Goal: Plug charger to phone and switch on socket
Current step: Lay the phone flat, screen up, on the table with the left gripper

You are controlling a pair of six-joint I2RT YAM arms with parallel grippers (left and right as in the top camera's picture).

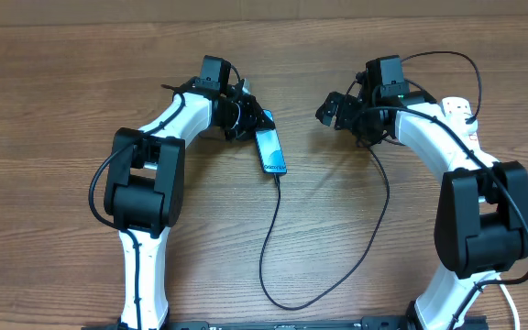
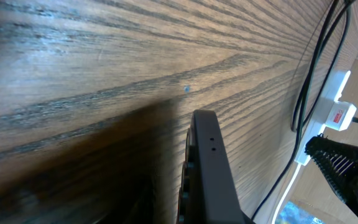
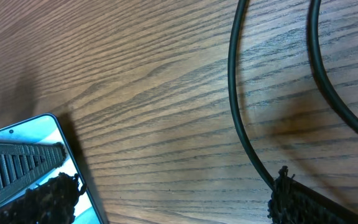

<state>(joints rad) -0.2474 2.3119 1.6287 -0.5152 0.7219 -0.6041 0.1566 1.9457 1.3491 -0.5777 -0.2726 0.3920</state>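
The phone (image 1: 270, 149) lies near the centre with its blue face up. The charger cable (image 1: 273, 238) runs from the phone's near end, where its tip meets the phone, loops toward me and rises to the right. My left gripper (image 1: 251, 117) is opening at the phone's far end. Bare wood fills most of the left wrist view. My right gripper (image 1: 335, 110) is open and empty, off to the phone's right, and its view shows wood (image 3: 173, 202) and black cables. The phone's corner (image 3: 39, 140) shows there. The socket (image 1: 459, 108) is mostly hidden behind my right arm. Its red switch (image 2: 337, 116) shows.
The thick white cord (image 2: 291, 183) runs from the socket beside black cables (image 2: 309, 74). Two black cable runs (image 3: 236, 106) cross the wood just ahead of my right gripper. The table's far edge is close behind both grippers.
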